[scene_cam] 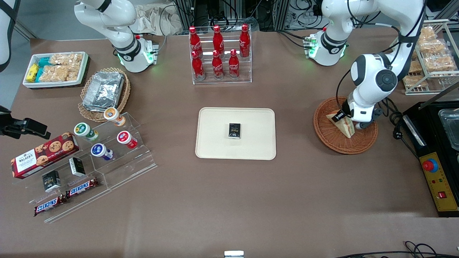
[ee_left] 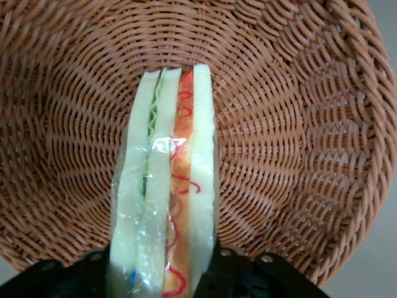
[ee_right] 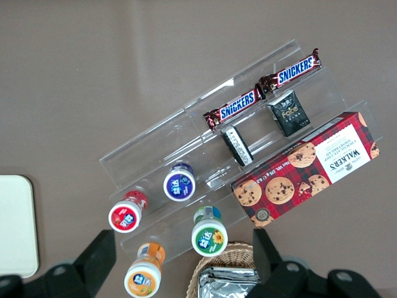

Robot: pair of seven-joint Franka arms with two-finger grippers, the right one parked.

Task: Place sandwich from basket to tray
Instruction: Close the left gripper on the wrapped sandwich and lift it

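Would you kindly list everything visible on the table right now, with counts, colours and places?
sandwich: one, white bread with orange and green filling, in the basket, between the fingers.
basket: one, reddish-brown wicker, toward the working arm's end.
tray: one, cream, mid-table.
small box: one, black, on the tray.
cola bottles: six, red, in a clear rack farther from the camera than the tray.
foil containers: a silver stack, in a tan basket toward the parked arm's end.
snack bin: one, white, beside the tan basket.
cups: four, assorted lids, on a clear stand.
cookie box: one, red, same stand.
Snickers bars: two, brown, stand's lowest step.
gripper: in the basket, shut on the sandwich.
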